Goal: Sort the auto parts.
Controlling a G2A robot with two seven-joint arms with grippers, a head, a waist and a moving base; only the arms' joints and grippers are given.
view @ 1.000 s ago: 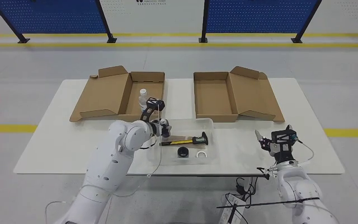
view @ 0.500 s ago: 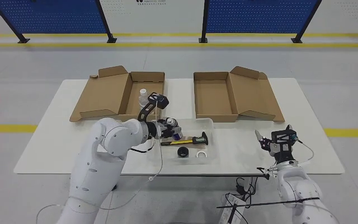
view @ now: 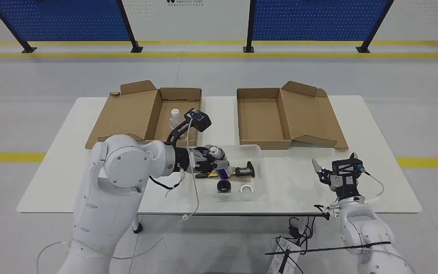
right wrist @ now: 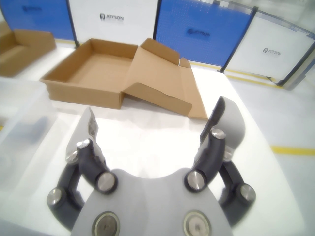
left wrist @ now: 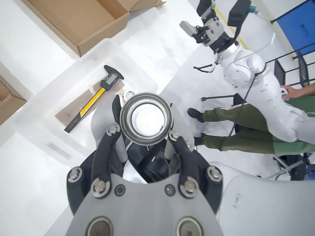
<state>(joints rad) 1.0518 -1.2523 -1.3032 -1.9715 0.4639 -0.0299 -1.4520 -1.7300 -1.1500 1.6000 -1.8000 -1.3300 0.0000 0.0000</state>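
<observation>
The left gripper (view: 213, 154) is clamped on the can (left wrist: 126, 120) above the clear bin (view: 250, 146), left carton (view: 183, 109) close at eleven o'clock, right carton (view: 260, 120) at two, right gripper (right wrist: 155, 116) well off, jaws apart.

- The can hides most of a white part (left wrist: 128, 95) in the clear bin (left wrist: 103, 44).
- Upper left of the top view: pale bottle (view: 175, 118) in the left box (view: 186, 97).

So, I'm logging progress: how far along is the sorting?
Done: one pale part lies in the left box. In hand: the left gripper grips a can above the clear bin. Left: a caliper, black part and white piece in the bin. The right gripper is open.
</observation>
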